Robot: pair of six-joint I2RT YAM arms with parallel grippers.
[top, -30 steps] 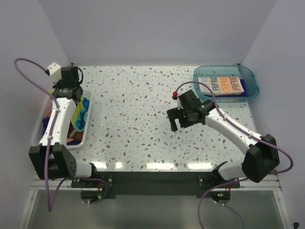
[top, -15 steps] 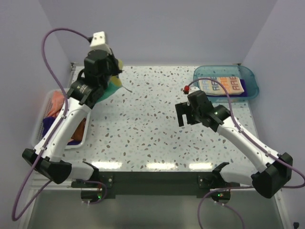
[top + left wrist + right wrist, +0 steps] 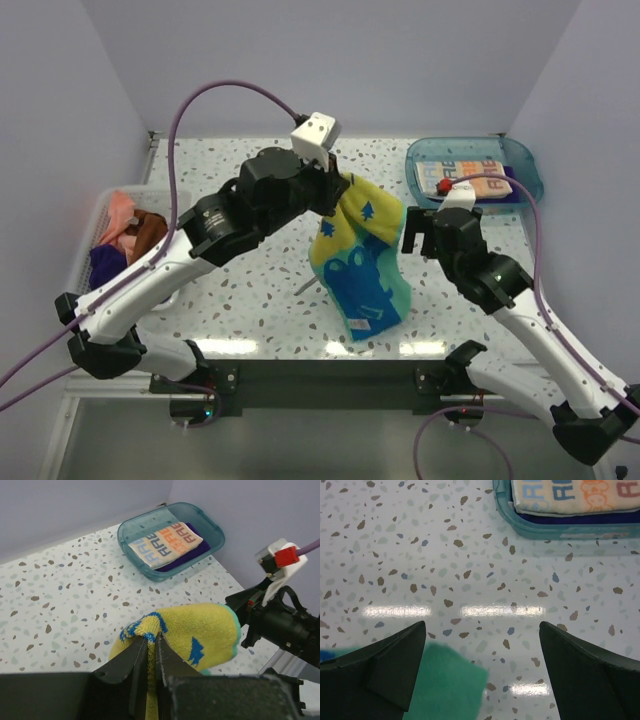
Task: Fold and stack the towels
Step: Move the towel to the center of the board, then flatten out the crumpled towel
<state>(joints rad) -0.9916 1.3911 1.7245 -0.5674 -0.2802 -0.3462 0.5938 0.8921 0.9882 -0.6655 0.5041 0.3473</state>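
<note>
Cloth of the yellow and blue-green crocodile towel (image 3: 362, 262) hung long and limp over the middle of the desk (image 3: 260, 300), dangling from the left tool (image 3: 150, 642), whose fingers were pressed together on a bunched fold at its upper edge. It looked light, soft and floppy, likely to twist and crumple rather than keep any shape, so a second hold on a free top corner seemed wisest. The right tool (image 3: 482, 645) stood spread wide and empty just beside it.
</note>
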